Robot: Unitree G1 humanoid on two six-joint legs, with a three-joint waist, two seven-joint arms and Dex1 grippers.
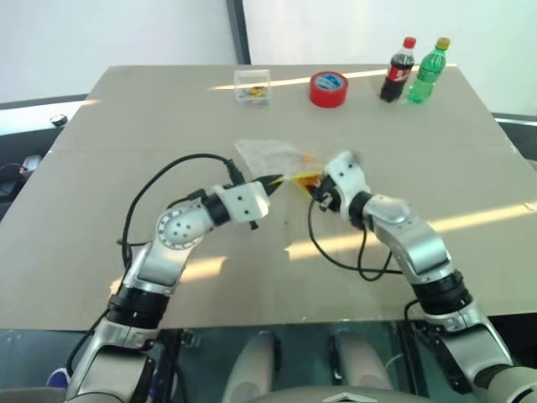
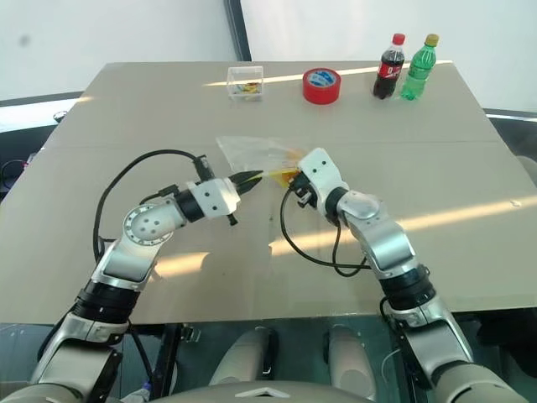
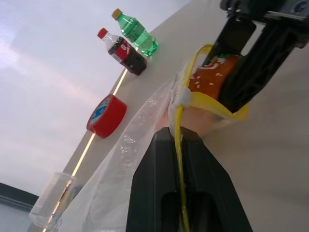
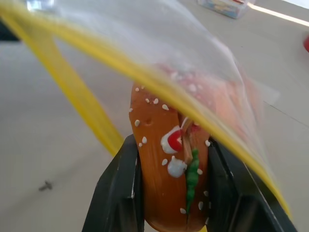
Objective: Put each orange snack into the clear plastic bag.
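One orange snack [image 4: 169,164] clamped in right fingers [image 4: 116,193], entering clear plastic bag [image 3: 140,140].

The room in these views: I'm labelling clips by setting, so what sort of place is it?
Probably a robot test setup: a bare table holding staged props, a red tape roll, two drink bottles, and a small clear box.

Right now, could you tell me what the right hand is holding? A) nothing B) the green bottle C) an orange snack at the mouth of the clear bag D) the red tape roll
C: the right hand clamps an orange snack at the clear bag's yellow-edged mouth.
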